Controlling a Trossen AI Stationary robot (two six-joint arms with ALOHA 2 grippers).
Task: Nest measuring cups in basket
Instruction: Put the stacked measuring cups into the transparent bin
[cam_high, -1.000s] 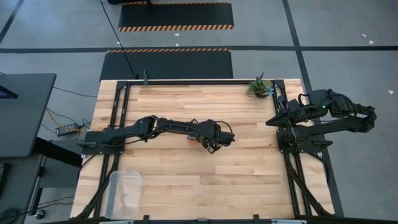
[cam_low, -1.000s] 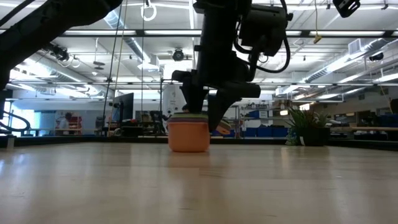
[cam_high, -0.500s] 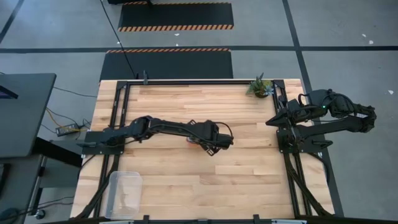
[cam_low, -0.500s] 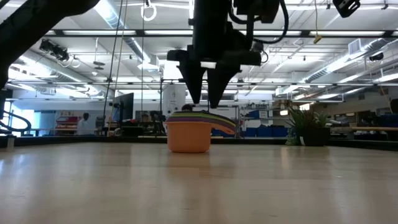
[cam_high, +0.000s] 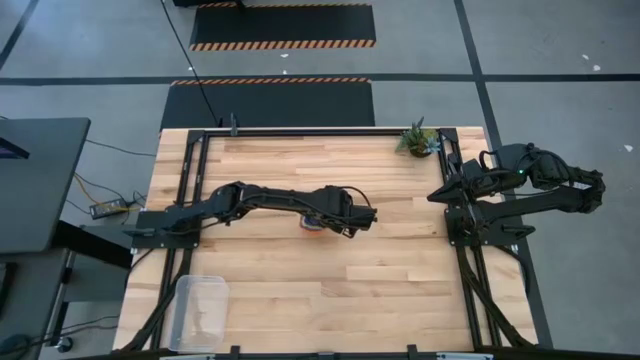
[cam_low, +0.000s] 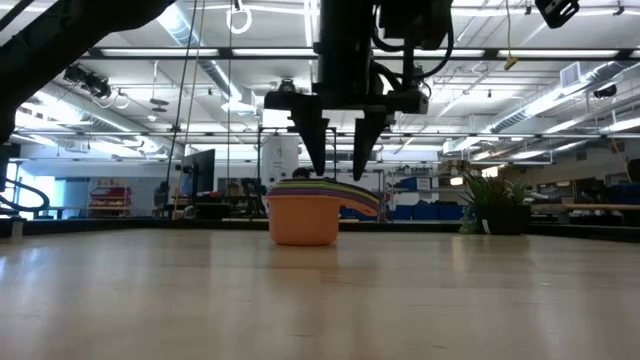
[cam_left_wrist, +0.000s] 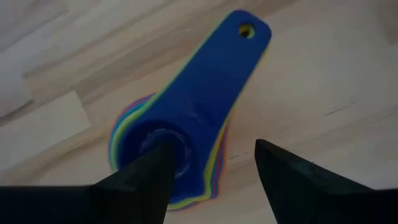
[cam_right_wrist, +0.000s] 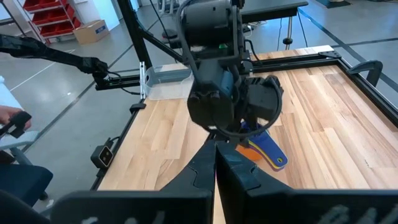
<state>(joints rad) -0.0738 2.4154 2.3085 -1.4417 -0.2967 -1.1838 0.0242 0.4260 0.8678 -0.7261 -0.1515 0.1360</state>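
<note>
A stack of nested measuring cups is seen standing on a wooden table, near its middle, with an orange cup outermost at the bottom and a blue cup uppermost, its flat handle laid over the fanned handles beneath. The left gripper is held directly above the stack, fingers spread apart and pointing down, empty, with the tips just over the rims; through the left wrist camera one finger is seen over the blue bowl and the other beside the handle. The basket, a clear bin, lies well apart from the stack, at the table's near left corner beside the left arm's base. The right gripper is parked at the table's right edge, far from the stack, and its fingers appear closed together. The step in hand is judged to be a grasp of the whole stack for carrying to the basket. It would best be done by lowering the fingers evenly so the stack's wall, or the bundled handles, is straddled squarely, then closing low enough that all cups are caught and none is left behind or tipped out.
</note>
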